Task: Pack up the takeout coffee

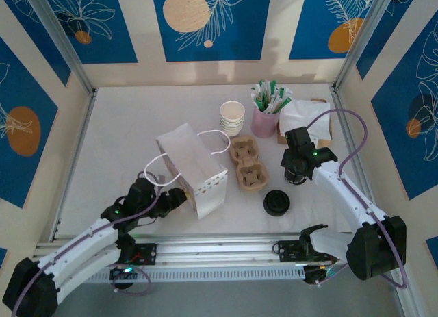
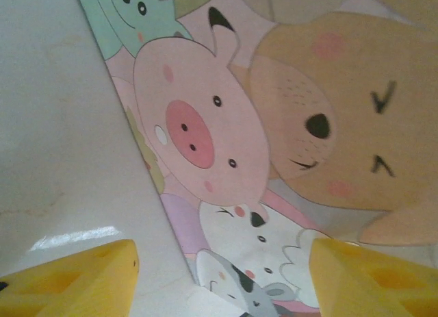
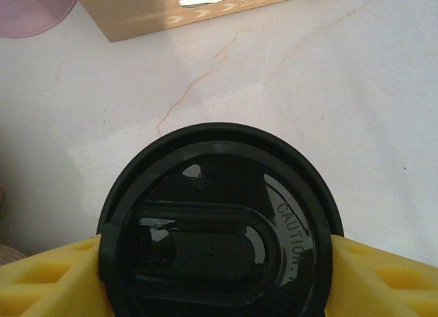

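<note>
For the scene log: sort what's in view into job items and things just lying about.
Job: bag, carrier, cups, lid in the right hand, second lid on the table.
Lying about, probably: pink cup of sticks, napkin box.

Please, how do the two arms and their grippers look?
Both the left arm and the right arm have white links and black joints with a small green light. A pale purple cable runs along each. The fingers are yellow blocks with hollow cells.
</note>
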You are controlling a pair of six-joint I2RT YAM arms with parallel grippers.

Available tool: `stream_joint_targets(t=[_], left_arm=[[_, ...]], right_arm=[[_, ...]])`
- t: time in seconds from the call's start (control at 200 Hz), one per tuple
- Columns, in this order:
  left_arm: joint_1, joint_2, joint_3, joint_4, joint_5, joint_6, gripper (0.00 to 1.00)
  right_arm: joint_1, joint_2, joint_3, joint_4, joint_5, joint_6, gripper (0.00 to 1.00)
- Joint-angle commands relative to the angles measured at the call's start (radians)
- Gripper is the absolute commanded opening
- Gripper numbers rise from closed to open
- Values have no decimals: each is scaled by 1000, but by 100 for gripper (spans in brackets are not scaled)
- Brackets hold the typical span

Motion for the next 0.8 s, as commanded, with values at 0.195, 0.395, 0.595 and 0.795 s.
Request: stream_joint_targets(t=[0.195, 0.395, 0.595, 0.795], left_arm=[[-14, -102, 27, -183, -159, 10, 72], [-12, -219, 107, -459, -338, 43, 61], [-1, -227, 202, -628, -508, 55, 55], [95, -276, 195, -612, -508, 6, 47]], right_arm=[[-3, -51, 3, -41, -40, 24, 83], [-4, -89, 50, -100, -64, 23, 92], [-4, -117, 147, -173, -85, -7, 97], [35, -131, 240, -182, -222, -95, 92]])
